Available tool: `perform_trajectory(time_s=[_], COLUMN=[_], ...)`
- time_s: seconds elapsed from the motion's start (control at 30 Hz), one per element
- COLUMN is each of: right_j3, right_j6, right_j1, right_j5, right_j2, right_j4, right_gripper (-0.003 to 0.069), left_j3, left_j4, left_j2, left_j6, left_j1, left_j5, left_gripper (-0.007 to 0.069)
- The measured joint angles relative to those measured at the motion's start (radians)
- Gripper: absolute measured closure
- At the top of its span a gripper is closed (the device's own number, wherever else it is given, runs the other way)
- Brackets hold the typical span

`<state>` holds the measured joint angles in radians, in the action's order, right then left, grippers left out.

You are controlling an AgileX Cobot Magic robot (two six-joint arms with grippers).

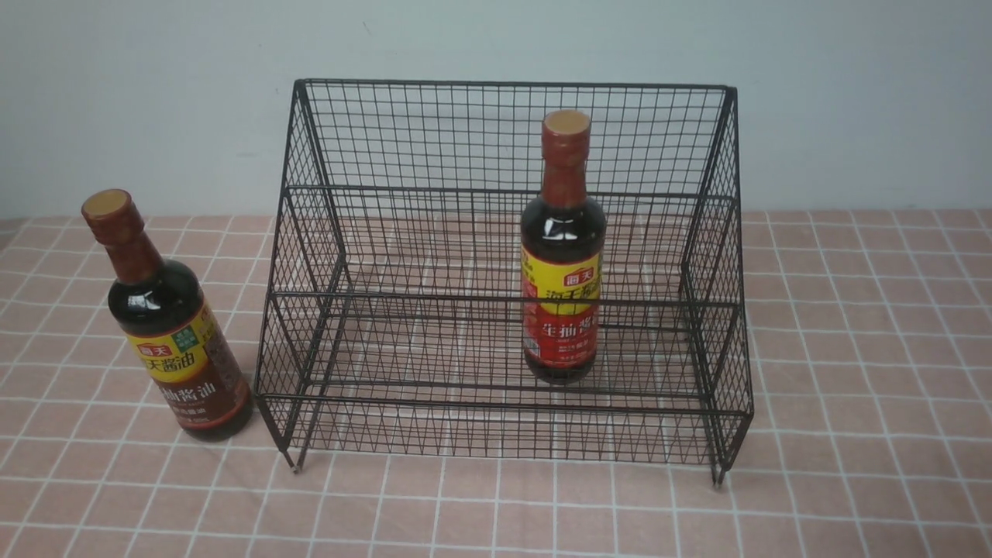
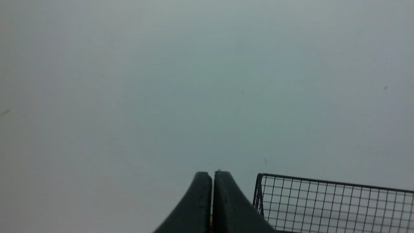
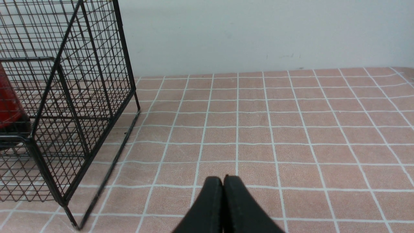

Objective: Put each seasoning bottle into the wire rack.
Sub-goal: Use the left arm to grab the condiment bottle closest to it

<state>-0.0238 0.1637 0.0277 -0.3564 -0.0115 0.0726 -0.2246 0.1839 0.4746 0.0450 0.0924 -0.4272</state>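
A black wire rack (image 1: 496,194) stands in the middle of the checked cloth. A red-labelled seasoning bottle (image 1: 562,256) stands upright inside it, on the lower shelf right of centre. A brown-labelled seasoning bottle (image 1: 167,322) stands on the cloth just left of the rack, outside it. Neither gripper shows in the front view. My left gripper (image 2: 212,174) is shut and empty, facing the wall with the rack's top corner (image 2: 323,200) beside it. My right gripper (image 3: 223,179) is shut and empty above the cloth, to the right of the rack's side (image 3: 64,106).
A pink checked tablecloth (image 1: 852,349) covers the table, and a pale wall (image 1: 155,93) rises right behind the rack. The rack stands on short feet (image 1: 294,465) near the front.
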Motion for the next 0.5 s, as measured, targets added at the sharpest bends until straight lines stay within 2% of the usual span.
perform_trajectory(time_s=[0.17,0.27,0.3,0.33,0.4,0.43,0.5], right_j3=[0.0,0.0,0.0,0.0,0.0,0.0,0.0], right_j6=[0.0,0.0,0.0,0.0,0.0,0.0,0.0], right_j1=[0.0,0.0,0.0,0.0,0.0,0.0,0.0], right_j5=[0.0,0.0,0.0,0.0,0.0,0.0,0.0], right_j2=[0.0,0.0,0.0,0.0,0.0,0.0,0.0], right_j4=[0.0,0.0,0.0,0.0,0.0,0.0,0.0], right_gripper=[0.0672,0.0672,0.0672,0.0672,0.0672,0.0672,0.0672], left_j3=[-0.127,-0.195,-0.237,-0.237,-0.287,-0.293,-0.321], left_j4=[-0.004,-0.004,-0.004,-0.004,-0.004,-0.004,-0.005], left_j2=[0.239,0.373,0.438,0.445,0.525,0.536,0.599], left_j6=[0.0,0.0,0.0,0.0,-0.012,-0.014,-0.024], left_j1=[0.0,0.0,0.0,0.0,0.0,0.0,0.0], left_j5=[0.003,0.005,0.005,0.005,0.005,0.005,0.003], left_gripper=[0.0603,0.0547,0.0491,0.0483,0.0384,0.0366,0.0252])
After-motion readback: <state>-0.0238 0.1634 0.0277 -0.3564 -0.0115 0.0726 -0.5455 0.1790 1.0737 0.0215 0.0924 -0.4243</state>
